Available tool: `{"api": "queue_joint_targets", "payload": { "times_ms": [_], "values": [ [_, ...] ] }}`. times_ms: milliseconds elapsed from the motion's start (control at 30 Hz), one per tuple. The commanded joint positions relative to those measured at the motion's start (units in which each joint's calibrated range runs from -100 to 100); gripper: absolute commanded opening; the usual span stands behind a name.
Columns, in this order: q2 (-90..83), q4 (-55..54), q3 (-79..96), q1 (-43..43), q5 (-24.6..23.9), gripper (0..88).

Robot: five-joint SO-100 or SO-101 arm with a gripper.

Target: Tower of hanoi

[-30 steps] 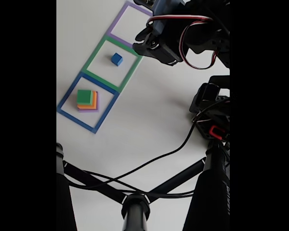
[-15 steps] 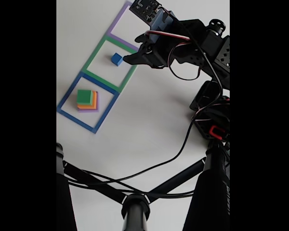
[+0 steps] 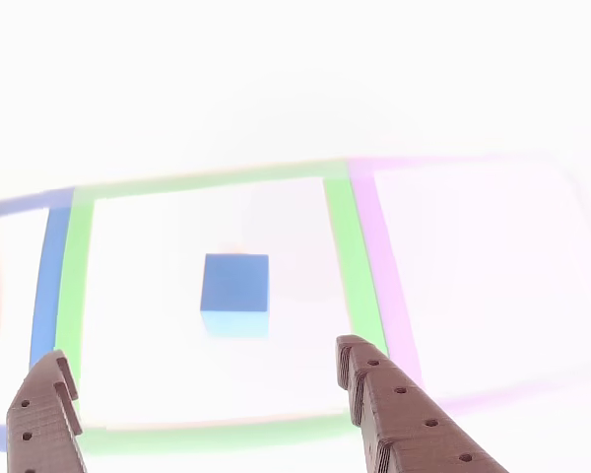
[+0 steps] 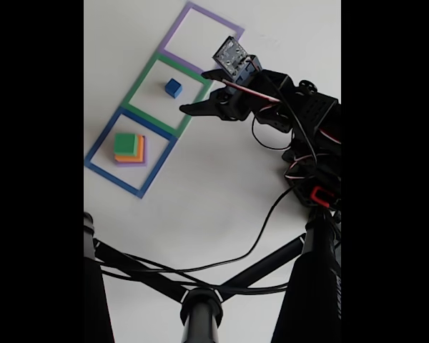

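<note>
White desk (image 4: 214, 193) fills my fixed view, with three taped square outlines in a row: blue (image 4: 100, 146), green (image 4: 139, 82) and purple (image 4: 173, 32). I see the small blue cube (image 4: 173, 88) sitting alone inside the green square, while the green block (image 4: 126, 143) tops the orange-yellow block (image 4: 139, 154) and the purple block (image 4: 143, 158) inside the blue square. My fingers (image 4: 197, 91) are spread wide and hold nothing, poised just beside the cube at the green square's edge, and the other view shows the cube (image 3: 235, 293) ahead between them (image 3: 202, 370).
</note>
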Motion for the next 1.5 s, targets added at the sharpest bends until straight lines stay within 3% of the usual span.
{"api": "queue_joint_targets", "payload": {
  "times_ms": [0, 633, 1033, 1467],
  "values": [
    [5.21, -12.35, 2.42, -0.38, 0.0, 33.2],
    [48.57, -55.02, -2.58, 0.1, 0.0, 33.4],
    [65.12, -67.0, -9.4, 0.39, 0.0, 32.6],
    [74.81, -72.59, -13.76, -0.38, 0.0, 29.2]
  ]
}}
